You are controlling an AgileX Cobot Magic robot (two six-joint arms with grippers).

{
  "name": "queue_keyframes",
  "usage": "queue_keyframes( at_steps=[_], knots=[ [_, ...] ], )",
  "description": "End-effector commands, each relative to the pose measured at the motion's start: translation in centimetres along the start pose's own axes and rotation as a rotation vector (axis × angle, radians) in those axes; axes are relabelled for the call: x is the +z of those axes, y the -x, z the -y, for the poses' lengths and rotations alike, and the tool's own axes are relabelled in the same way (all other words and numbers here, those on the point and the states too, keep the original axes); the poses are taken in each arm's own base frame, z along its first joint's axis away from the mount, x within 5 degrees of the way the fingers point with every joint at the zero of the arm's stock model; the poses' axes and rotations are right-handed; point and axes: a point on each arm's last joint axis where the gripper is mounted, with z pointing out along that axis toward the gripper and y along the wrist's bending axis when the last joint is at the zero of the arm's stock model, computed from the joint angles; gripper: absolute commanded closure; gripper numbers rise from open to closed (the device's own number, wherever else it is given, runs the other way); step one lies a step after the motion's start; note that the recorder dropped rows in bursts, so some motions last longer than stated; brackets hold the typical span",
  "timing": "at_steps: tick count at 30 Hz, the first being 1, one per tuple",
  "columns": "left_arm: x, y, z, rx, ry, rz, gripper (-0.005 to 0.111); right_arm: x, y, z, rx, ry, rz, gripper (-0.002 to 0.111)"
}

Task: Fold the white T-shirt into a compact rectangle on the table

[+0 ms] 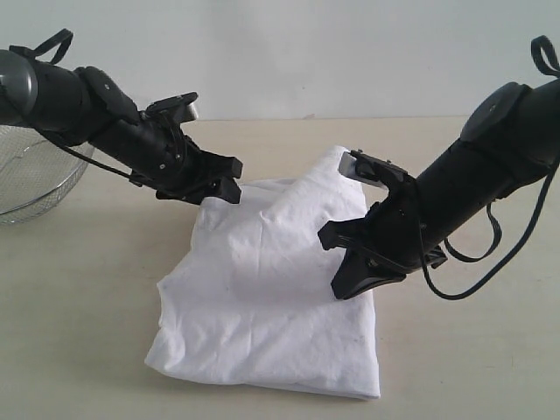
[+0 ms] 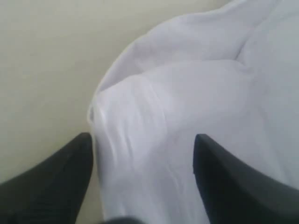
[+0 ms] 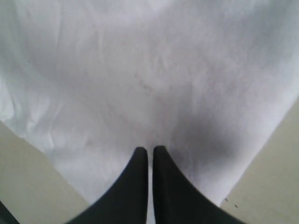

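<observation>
Exterior view: half-folded white T-shirt [image 1: 262, 306] at centre of table [image 1: 79, 332]; left gripper [image 1: 229, 182] at far-left corner, right gripper [image 1: 337, 267] over right edge. Left wrist view: spread wide astride raised fold; lower squarely before closing. Right wrist view: pressed together, nothing visibly pinched; use for flattening.

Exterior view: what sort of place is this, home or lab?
Probably a robotics lab or test bench: a left arm and a right arm reach over the white T-shirt on a plain table, with a blank wall behind and a wire-mesh basket at the edge.
</observation>
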Motion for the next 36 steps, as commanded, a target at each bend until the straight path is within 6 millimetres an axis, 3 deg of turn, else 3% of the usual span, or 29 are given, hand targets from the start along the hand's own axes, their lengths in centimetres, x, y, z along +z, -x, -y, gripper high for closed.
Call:
queue_keyframes(
  at_steps=[1,7,12,15,17,24,36],
  knots=[
    [0.19,0.53,-0.03,-0.004,-0.007,0.014,0.049,0.12,-0.02,0.03,-0.005,-0.003,-0.001,0.109],
    [0.07,1.45,0.39,0.005,-0.035,0.015,0.058,0.12,-0.03,0.02,-0.005,-0.002,-0.003,0.109],
    [0.14,1.29,0.32,0.020,-0.031,0.000,0.084,0.12,-0.01,0.04,-0.005,-0.004,0.001,0.109],
    [0.14,1.17,0.35,0.030,-0.034,-0.013,0.094,0.12,-0.01,0.04,-0.005,-0.004,0.001,0.109],
    [0.14,1.05,0.40,0.033,-0.040,-0.026,0.091,0.12,-0.01,0.04,-0.005,-0.004,0.001,0.109],
    [0.13,0.90,0.39,0.046,-0.039,-0.043,0.065,0.12,-0.01,0.04,-0.005,-0.004,0.001,0.109],
    [0.14,0.99,0.26,0.056,-0.025,-0.033,0.064,0.12,-0.02,0.03,-0.005,-0.003,-0.001,0.109]
  ],
)
